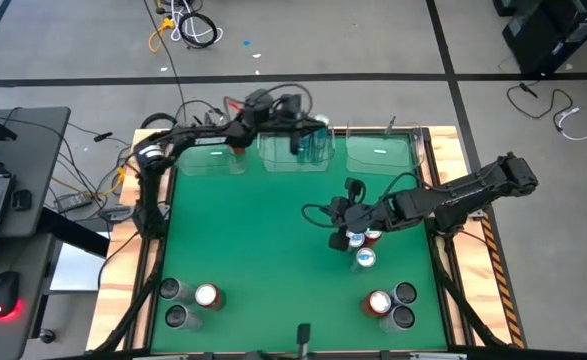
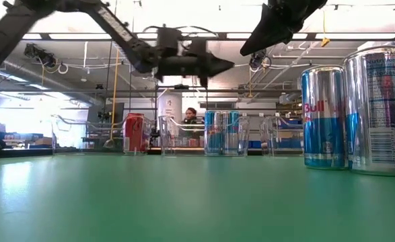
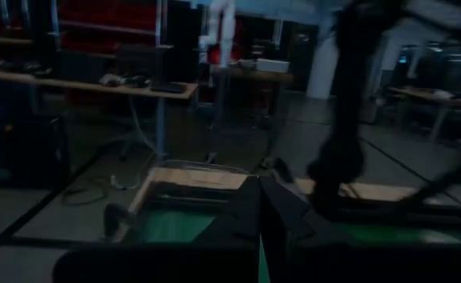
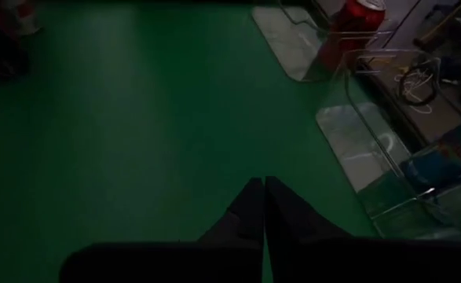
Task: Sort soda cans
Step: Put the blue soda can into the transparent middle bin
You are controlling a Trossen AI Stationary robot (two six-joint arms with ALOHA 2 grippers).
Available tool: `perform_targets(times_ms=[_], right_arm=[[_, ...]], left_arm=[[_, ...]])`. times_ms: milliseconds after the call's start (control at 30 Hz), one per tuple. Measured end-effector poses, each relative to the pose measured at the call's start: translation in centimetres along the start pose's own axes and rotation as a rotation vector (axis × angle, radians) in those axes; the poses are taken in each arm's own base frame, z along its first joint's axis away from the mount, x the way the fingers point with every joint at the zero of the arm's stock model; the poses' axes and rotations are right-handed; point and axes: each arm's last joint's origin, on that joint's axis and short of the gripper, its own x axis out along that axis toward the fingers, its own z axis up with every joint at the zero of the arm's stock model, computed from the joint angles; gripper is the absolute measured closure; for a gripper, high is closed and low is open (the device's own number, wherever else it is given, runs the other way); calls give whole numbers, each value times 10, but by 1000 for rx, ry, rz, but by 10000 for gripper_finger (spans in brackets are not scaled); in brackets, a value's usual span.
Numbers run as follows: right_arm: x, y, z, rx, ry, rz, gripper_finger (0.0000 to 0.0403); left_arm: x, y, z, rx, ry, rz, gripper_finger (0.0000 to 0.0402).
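Left gripper [image 1: 295,143] fingers together, empty, above middle bin [image 1: 295,152] holding blue cans [image 2: 222,132]. Right gripper [image 1: 341,222] fingers together, empty, just beside blue-and-red can cluster [image 1: 363,245] below its tips. Remaining cans [image 1: 191,302] grouped well apart at near corners.

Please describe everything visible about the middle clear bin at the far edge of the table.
The middle clear bin looks like transparent plastic with thin upright walls and an open top. It stands on the green table at its far edge, between two similar bins. Two blue-and-silver cans stand upright inside it, side by side. The left gripper, shut and empty, hangs above it without touching it.
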Motion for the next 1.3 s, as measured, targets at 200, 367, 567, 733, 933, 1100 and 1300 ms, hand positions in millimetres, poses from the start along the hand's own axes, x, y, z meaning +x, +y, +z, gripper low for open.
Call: perform_targets(times_ms=[200,367,567,733,933,1100,1300], right_arm=[[5,-6,8,18,-41,69,402],[5,-5,11,1,-58,134,402],[4,-4,10,-11,-51,140,402],[4,-4,8,3,-34,139,395],[-5,-4,4,45,69,135,357],[-26,-1,6,92,218,115,298],[-41,6,-1,128,334,112,209]], left_arm=[[-50,-39,4,62,-58,-26,396],[-91,-73,6,109,-84,-41,396],[-123,-98,-4,65,-67,-44,396],[-126,-103,-9,-77,-39,-120,396],[-119,-124,-20,-19,17,-279,396],[-117,-138,-34,16,37,-285,396],[-119,-150,-51,20,75,-255,396]])
